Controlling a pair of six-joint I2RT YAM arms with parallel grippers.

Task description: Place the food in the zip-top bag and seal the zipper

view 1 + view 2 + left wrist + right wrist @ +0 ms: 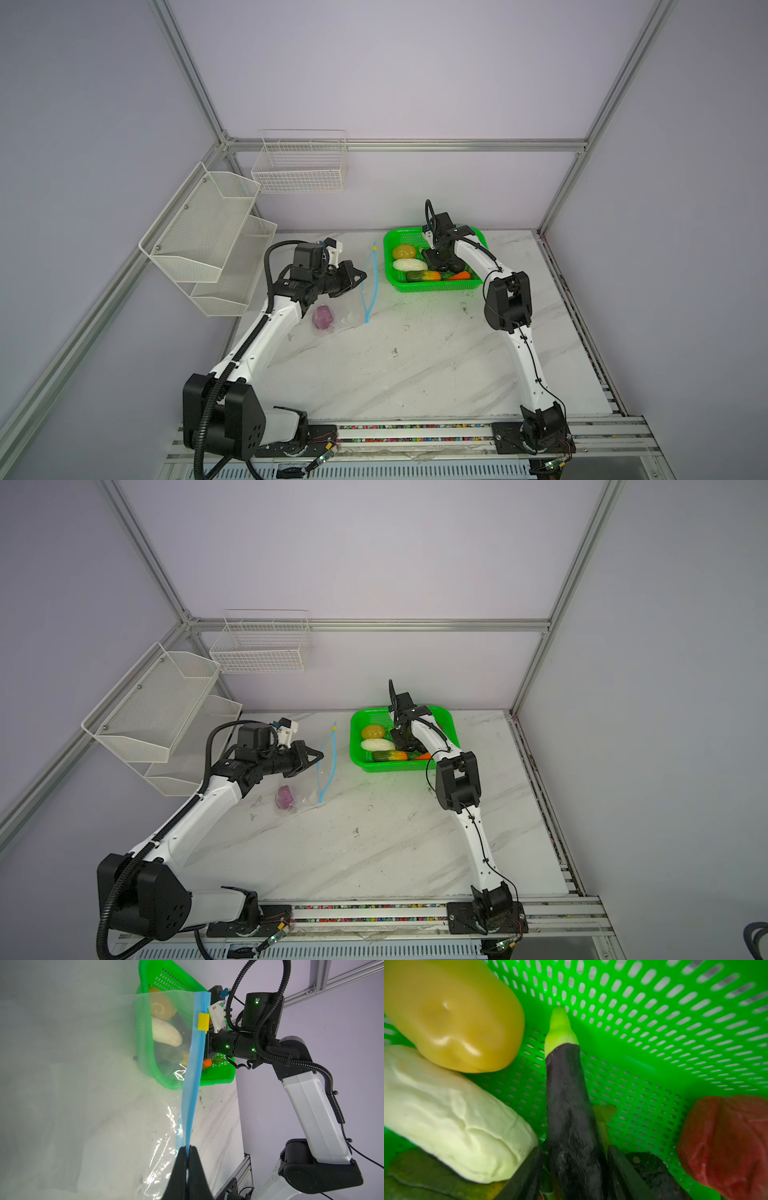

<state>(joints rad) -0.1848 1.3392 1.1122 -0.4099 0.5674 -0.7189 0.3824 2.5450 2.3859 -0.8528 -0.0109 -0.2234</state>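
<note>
The clear zip-top bag [349,303] [309,787] lies left of centre with a purple onion [323,317] [285,798] inside. My left gripper [360,274] [188,1149] is shut on its blue zipper [371,286] [193,1084] and holds that edge up. The yellow slider [203,1021] sits at the strip's far end. My right gripper [436,259] [575,1148] is down in the green basket [432,286] [654,1043], its jaws part open round the dark eggplant [569,1105]. A potato [452,1016], a white oblong [452,1115], a red pepper [726,1142], corn [422,276] and a carrot [459,275] lie around it.
White mesh shelves [208,232] hang on the left wall and a white wire basket [299,166] on the back wall. The marble table [415,353] ends at an aluminium rail [415,432] in front, where both arm bases are bolted.
</note>
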